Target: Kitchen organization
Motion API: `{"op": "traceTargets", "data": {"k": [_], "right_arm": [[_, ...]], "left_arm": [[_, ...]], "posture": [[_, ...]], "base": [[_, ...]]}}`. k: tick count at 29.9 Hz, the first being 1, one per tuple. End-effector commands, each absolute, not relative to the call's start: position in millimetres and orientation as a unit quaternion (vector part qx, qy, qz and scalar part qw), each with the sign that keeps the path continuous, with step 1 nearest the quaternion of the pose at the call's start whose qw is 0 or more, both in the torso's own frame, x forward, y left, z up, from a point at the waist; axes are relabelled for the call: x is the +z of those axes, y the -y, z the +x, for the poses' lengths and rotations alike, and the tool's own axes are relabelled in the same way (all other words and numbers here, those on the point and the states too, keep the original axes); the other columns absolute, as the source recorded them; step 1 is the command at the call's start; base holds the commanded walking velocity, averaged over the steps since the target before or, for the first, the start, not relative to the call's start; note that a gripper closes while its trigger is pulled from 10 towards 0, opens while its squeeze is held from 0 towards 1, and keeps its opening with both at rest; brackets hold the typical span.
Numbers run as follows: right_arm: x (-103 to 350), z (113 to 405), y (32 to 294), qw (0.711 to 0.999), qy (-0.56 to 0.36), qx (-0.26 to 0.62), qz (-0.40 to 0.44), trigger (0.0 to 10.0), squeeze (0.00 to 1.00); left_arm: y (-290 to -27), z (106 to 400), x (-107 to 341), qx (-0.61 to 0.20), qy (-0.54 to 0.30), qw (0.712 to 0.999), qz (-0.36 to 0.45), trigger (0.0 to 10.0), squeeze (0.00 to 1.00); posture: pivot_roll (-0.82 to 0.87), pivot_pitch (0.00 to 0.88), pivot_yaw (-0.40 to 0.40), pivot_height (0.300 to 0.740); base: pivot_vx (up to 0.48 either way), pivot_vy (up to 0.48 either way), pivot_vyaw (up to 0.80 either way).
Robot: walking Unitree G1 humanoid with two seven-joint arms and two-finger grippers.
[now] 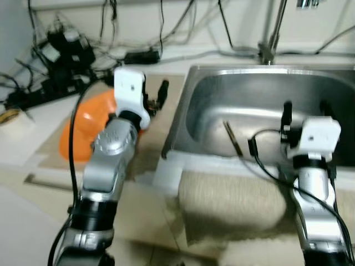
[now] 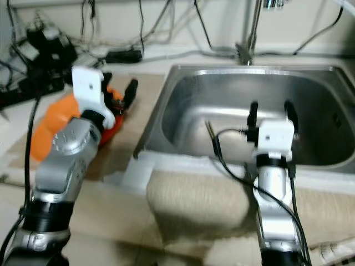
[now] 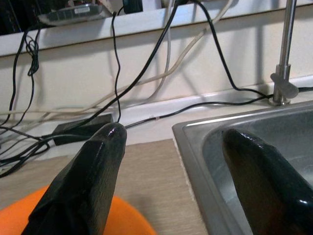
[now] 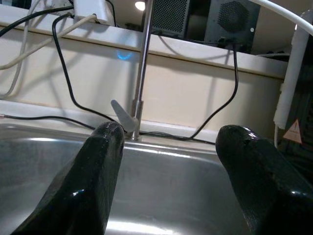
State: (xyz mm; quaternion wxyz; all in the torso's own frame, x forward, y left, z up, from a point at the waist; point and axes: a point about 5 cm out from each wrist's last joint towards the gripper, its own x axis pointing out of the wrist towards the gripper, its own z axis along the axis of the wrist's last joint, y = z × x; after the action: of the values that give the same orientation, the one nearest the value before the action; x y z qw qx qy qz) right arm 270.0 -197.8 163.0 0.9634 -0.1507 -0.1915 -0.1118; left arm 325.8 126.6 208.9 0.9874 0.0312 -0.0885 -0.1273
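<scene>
On the counter left of the sink, left gripper held above the wood-look surface, fingers spread wide, nothing between them. Just under and behind it an orange bowl-like item, upside down by the look of it, though the arm covers much of it so hard to be sure. In the left wrist view the orange edge sits below the near finger, the other finger over the sink rim.

Right gripper hangs over the steel basin, fingers parted, holding nothing. Right wrist view has both black fingers apart with the faucet straight ahead at the back rim.

Inside the basin, a thin stick-like utensil lies on the bottom, left of the right gripper and not touched by it; too blurred to say what it is.

Behind the counter a tangle of black and white cables and a power brick along the wall. Beige towel or mat draped on the front edge below the sink, between the two arms.
</scene>
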Motion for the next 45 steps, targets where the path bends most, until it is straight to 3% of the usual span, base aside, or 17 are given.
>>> {"op": "traceTargets", "data": {"k": [1,12,22,25,29,34,36,45], "right_arm": [[157.6,269.7,195.0,0.966,0.18,-0.107,-0.153,10.0,0.0],[158.4,270.4,189.9,0.967,0.183,-0.099,-0.149,10.0,0.0],[157.4,271.9,189.1,0.968,0.179,-0.091,-0.149,10.0,0.0],[157.2,272.4,188.0,0.969,0.178,-0.089,-0.148,10.0,0.0],[156.7,274.1,183.3,0.973,0.171,-0.075,-0.134,10.0,0.0],[177.6,280.7,167.8,0.98,0.178,-0.012,-0.093,10.0,0.0],[200.2,283.2,160.2,0.977,0.192,0.056,-0.079,10.0,0.0],[230.9,286.3,166.6,0.967,0.181,0.168,-0.067,10.0,0.0]], "left_arm": [[-130.0,325.6,208.3,-0.124,0.085,0.988,0.036,10.0,0.0],[-136.9,330.8,213.5,-0.113,0.075,0.99,0.045,10.0,0.0],[-162.8,365.3,270.3,-0.102,0.036,0.99,0.088,10.0,0.0],[-166.6,369.0,273.4,-0.117,0.01,0.987,0.108,10.0,0.0],[-177.8,369.5,266.8,-0.136,-0.086,0.984,0.074,10.0,0.0],[-181.9,366.8,253.7,-0.133,-0.135,0.981,0.04,10.0,0.0],[-183.7,363.6,249.9,-0.135,-0.153,0.979,0.029,10.0,0.0],[-196.4,350.3,251.5,-0.147,-0.214,0.966,0.003,10.0,0.0]], "posture": [[-0.08,0.0,0.118,0.74],[-0.08,0.0,0.117,0.74],[-0.07,0.0,0.112,0.74],[-0.06,0.0,0.114,0.74],[-0.06,0.0,0.121,0.74],[-0.05,0.0,0.12,0.74],[-0.05,0.0,0.113,0.74],[-0.02,0.0,0.092,0.74]], "base": [[0.0,0.0,0.0],[0.0,0.0,0.0],[0.0,0.0,0.0],[0.0,0.0,0.0],[0.0,0.0,0.0],[0.0,0.0,0.0],[0.0,0.0,0.0],[0.0,0.0,0.0]]}}
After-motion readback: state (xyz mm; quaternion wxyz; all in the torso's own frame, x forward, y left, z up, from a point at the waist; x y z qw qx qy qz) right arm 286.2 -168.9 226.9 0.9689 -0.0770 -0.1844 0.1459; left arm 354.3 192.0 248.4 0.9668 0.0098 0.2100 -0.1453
